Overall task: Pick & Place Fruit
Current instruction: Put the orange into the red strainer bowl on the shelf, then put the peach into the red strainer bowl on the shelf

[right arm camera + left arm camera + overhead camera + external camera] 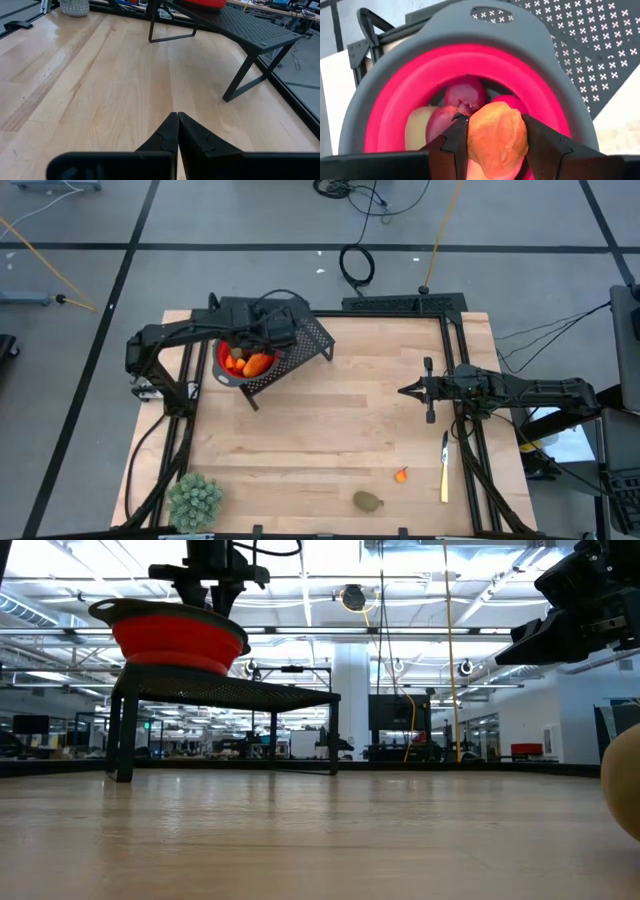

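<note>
A red bowl with a grey rim (pixel 243 361) stands on a black perforated stand (pixel 305 340) at the table's far left and holds several red and orange fruit pieces (pixel 465 95). My left gripper (pixel 495 145) hangs over the bowl, shut on an orange-red fruit piece (pixel 496 137). On the near part of the table lie a small orange bit (pixel 402 474) and a brownish-green oval (pixel 367 500). My right gripper (pixel 177 120) waits shut above the table's right side. My left gripper pinches the orange-red fruit piece (pixel 490 130) between its two fingers (pixel 454 142), one on each side of it. The fingers come from above, pointing down into the bowl. The piece is lifted clear, just above the fruit lying in the bowl.
A pale green spiky plant (pixel 194 500) stands at the near left corner. A yellow-handled knife (pixel 444 470) lies near the right edge. The wooden table (pixel 330 430) shows bare between the stand and the near objects. Black frame rails (pixel 400 305) run along the far edge.
</note>
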Robot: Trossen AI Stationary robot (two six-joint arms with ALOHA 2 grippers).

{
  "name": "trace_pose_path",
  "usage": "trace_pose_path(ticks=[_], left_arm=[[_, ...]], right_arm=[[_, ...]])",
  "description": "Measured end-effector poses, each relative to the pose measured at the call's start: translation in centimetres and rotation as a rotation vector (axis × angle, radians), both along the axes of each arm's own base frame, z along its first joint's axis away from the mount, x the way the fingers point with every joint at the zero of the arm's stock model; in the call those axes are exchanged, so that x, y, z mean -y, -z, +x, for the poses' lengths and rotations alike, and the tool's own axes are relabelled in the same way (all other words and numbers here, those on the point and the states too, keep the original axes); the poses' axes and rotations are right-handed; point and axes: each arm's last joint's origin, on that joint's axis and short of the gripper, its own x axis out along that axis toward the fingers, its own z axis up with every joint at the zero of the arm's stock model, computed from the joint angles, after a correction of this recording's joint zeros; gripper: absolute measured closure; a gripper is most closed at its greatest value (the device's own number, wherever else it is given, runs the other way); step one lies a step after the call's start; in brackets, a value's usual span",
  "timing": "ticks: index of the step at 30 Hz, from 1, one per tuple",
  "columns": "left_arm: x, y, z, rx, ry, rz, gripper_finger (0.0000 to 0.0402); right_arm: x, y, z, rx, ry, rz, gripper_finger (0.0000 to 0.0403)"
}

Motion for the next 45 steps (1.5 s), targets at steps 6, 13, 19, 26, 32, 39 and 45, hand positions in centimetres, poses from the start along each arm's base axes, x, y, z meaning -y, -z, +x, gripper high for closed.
trace_pose_path(ticks=[6, 13, 19, 26, 32, 39, 45], left_arm=[[-0.4, 0.2, 0.4, -0.001, -0.004, 0.058, 0.0252], [-0.6, 1.3, 1.3, -0.069, 0.043, 0.07, 0.0252], [-0.7, 1.7, 1.6, -0.097, 0.064, 0.063, 0.0252], [-0.6, 1.9, 1.4, -0.131, 0.086, 0.053, 0.0251], [-0.6, 2.8, 1.3, -0.156, 0.068, 0.039, 0.0221], [-0.3, 2.8, 1.3, -0.157, 0.078, 0.038, 0.0167], [-0.3, 1.8, 1.4, -0.125, 0.128, -0.032, 0.0134]], right_arm=[[0.0, 0.0, 0.0, 0.0, 0.0, 0.0, 0.0403], [0.0, 0.0, 0.0, 0.0, 0.0, 0.0, 0.0403], [0.0, 0.0, 0.0, 0.001, -0.003, 0.001, 0.0403], [0.0, 0.0, 0.0, 0.002, -0.003, 0.001, 0.0403], [0.0, -0.1, 0.0, 0.008, -0.003, 0.001, 0.0403], [0.0, -0.1, 0.0, 0.008, -0.004, 0.001, 0.0403], [0.0, -0.1, 0.0, 0.009, -0.003, 0.001, 0.0403]])
